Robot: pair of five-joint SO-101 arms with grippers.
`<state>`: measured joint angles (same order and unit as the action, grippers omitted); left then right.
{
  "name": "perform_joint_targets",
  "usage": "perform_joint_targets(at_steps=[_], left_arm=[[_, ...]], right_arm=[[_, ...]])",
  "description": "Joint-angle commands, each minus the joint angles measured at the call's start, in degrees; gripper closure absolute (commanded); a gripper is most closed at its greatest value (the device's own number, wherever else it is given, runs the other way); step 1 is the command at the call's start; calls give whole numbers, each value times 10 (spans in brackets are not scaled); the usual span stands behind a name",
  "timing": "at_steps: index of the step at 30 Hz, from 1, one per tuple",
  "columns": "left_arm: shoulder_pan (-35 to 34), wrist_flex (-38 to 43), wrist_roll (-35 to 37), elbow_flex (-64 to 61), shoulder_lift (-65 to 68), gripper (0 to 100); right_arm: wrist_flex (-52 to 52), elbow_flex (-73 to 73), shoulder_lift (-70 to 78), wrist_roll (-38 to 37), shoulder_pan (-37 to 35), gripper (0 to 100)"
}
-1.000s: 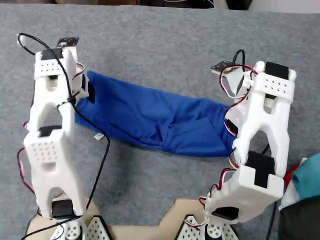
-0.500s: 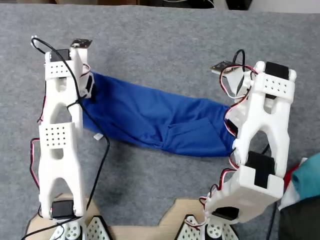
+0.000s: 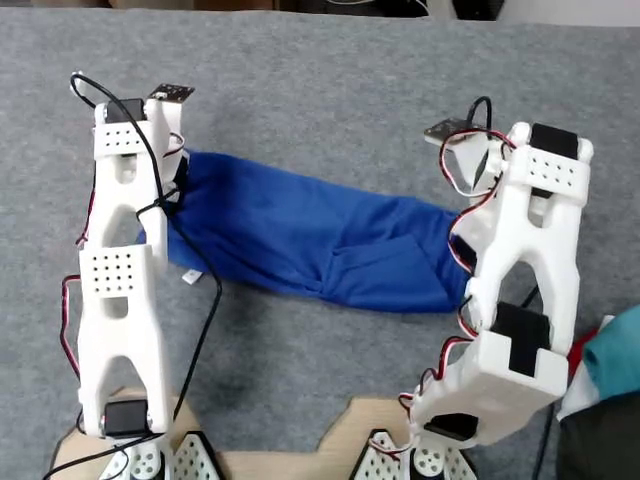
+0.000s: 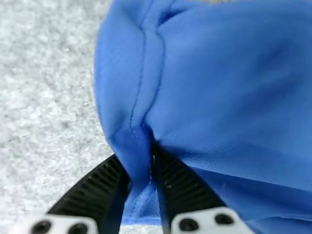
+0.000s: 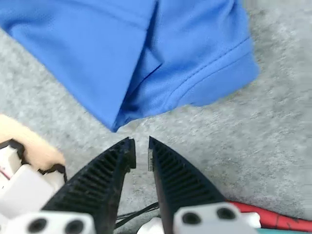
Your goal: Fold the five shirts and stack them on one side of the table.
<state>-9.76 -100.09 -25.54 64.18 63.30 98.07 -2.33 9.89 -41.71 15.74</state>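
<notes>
Blue shirt (image 3: 310, 245) lies as a long crumpled band across the grey mat (image 3: 330, 90), between the two arms. Left gripper (image 4: 141, 163) is clamped on a seamed fold at the shirt's left end, cloth bunched between its fingers. Right gripper (image 5: 140, 146) sits just off the other end over bare mat, fingers a narrow slit apart, nothing in them

Step looks like a fold, left end over toward the right. My take: right should leave the shirt alone and move clear to the right. Then left alone lifts its end and carries it right, over the band, to halve it. With only one end held, a pull will likely just drag the whole shirt. Left's bite on the seam wants to be firm, thin cloth slips

Pose, base outward: both arms rise from the wood board (image 3: 280, 465) at the near edge and stretch forward. Left is almost straight, wrist tipped down onto the shirt end. Right is bent slightly inward, wrist low by the shirt. Teal and red clothes (image 3: 610, 350) are heaped at the right edge beside the right arm
</notes>
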Motion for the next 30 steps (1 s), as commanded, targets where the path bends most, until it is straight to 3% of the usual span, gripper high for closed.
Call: perform_joint_targets(at_steps=[1, 5, 11, 21, 30], left_arm=[[16, -8, 9, -25, -70, 982], [72, -8, 9, -95, -166, 982], [209, -7, 12, -216, -256, 982], [351, -7, 98, -116, -276, 982], [456, -7, 131, -36, -276, 982]], right_arm=[[-18, -68, -41, 52, 35, 928], [-38, -153, -39, 120, 79, 928], [-86, -211, -36, 129, 88, 928], [-302, -207, -36, 243, 145, 928], [-375, -207, -35, 258, 201, 928]])
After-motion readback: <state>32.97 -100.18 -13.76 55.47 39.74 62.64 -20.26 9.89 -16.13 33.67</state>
